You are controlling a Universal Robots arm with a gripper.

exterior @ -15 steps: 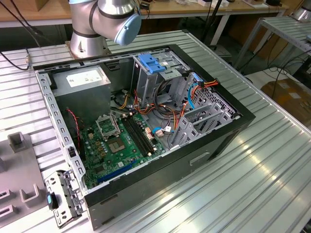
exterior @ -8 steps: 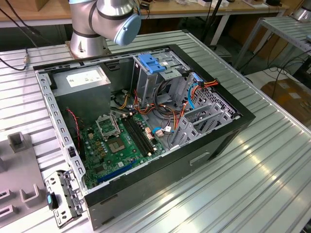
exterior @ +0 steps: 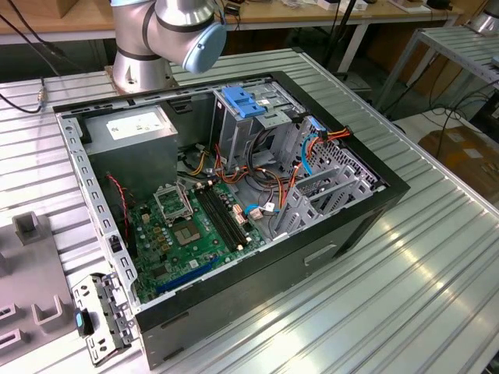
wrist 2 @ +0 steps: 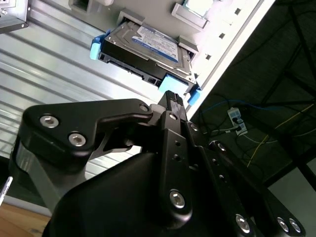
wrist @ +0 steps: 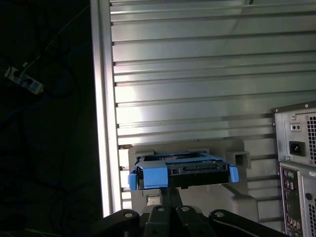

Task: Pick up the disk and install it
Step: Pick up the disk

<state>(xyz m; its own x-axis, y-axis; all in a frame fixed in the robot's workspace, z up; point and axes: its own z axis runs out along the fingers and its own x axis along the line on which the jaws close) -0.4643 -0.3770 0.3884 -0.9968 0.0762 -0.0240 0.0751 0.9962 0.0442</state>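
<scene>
The disk (wrist 2: 143, 47) is a black drive with a white-and-blue label in a blue plastic carrier. It stands upright in a grey holder (wrist 2: 190, 12) on the ribbed metal table, close to the table's edge. In the first wrist view the disk (wrist: 195, 174) shows end-on with blue tabs at both ends. My gripper (wrist 2: 172, 96) is shut, its black fingers together with nothing seen between them. Its tips point at the carrier's blue tab (wrist 2: 176, 83); I cannot tell whether they touch. The gripper (wrist: 169, 193) sits above the disk's top edge.
The open computer case (exterior: 327, 249) lies on the table (exterior: 421, 312), with a grey cage and blue latch (exterior: 242, 105), a power-supply box (exterior: 129, 128) and a motherboard (exterior: 195, 230) inside. The case's rear panel (wrist: 296, 163) stands beside the holder. The arm's base (exterior: 144, 66) stands behind the case.
</scene>
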